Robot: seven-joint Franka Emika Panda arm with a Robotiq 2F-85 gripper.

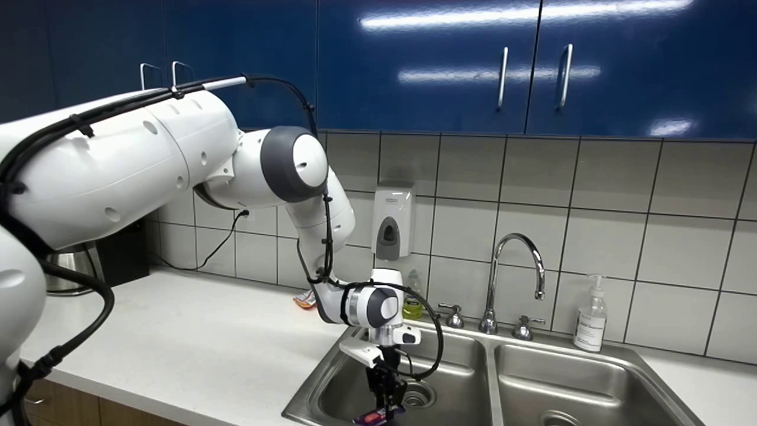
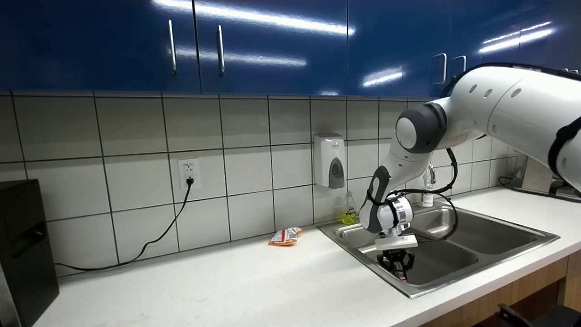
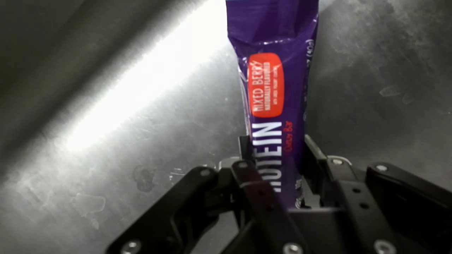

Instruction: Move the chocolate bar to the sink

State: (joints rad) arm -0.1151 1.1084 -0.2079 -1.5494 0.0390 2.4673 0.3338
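Observation:
The chocolate bar (image 3: 272, 84) has a dark purple wrapper with an orange-red label and white lettering. It lies lengthwise between the two fingers in the wrist view, and its far end is cut off by the top edge. My gripper (image 3: 277, 144) is shut on its sides. In an exterior view the gripper (image 1: 387, 402) points down inside a basin of the steel sink (image 1: 494, 378), with the bar (image 1: 372, 418) at its tips. Another exterior view shows the gripper (image 2: 399, 265) inside the sink (image 2: 408, 291), the bar mostly hidden. I cannot tell if the bar touches the basin floor.
A chrome faucet (image 1: 491, 284) stands behind the basins. A yellow-green soap bottle (image 2: 349, 211) is at the sink's back corner, and a pump bottle (image 1: 591, 319) at the back. An orange-white packet (image 2: 285, 236) lies on the counter (image 2: 227, 290). A soap dispenser (image 1: 392, 220) hangs above.

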